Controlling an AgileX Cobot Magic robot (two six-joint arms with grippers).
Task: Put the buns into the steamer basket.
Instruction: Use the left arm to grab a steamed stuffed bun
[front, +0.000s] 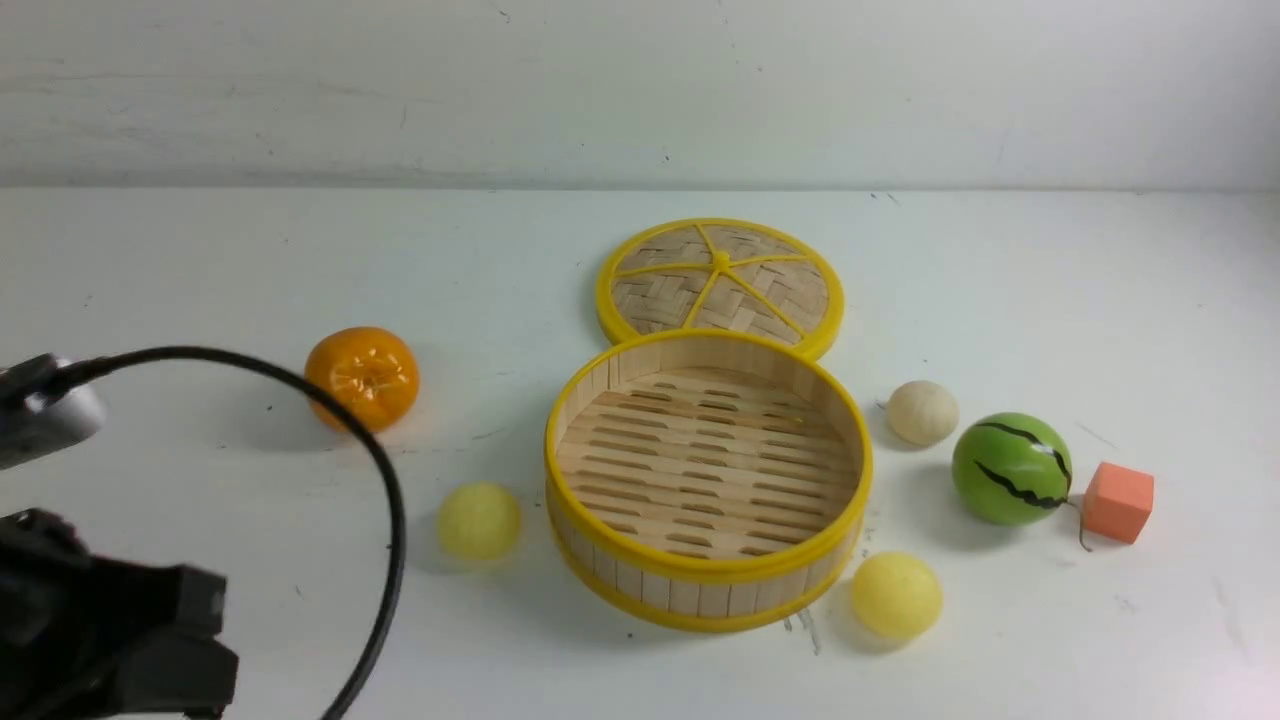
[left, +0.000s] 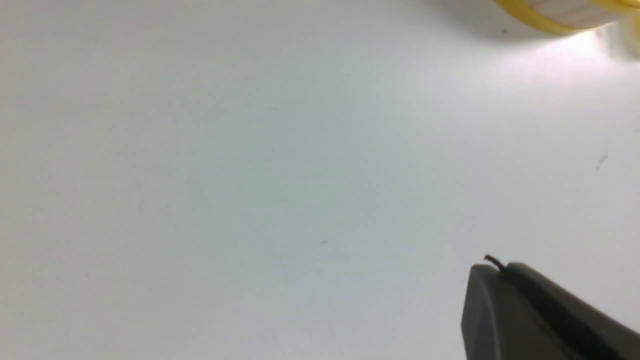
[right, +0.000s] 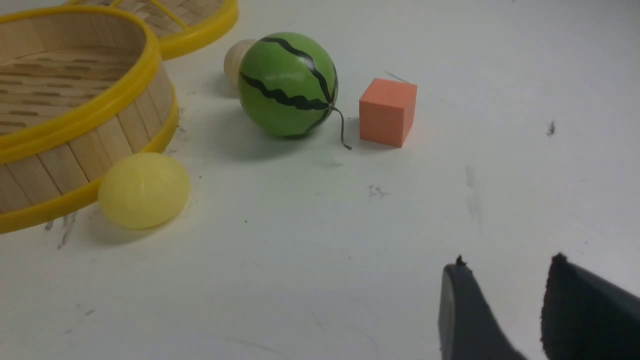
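Front view: smooth round buns (front: 479, 520) (front: 896, 594) (front: 922, 412) outside slatted bamboo steamer basket (front: 700, 596); left jaws clenched, right jaws parted

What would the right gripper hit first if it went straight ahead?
Probably nothing: only bare table lies ahead of the right gripper; the orange cube sits off its line. Depth is unclear.

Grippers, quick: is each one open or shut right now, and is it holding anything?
Left gripper: shut, holding nothing.
Right gripper: open, nothing between the jaws.
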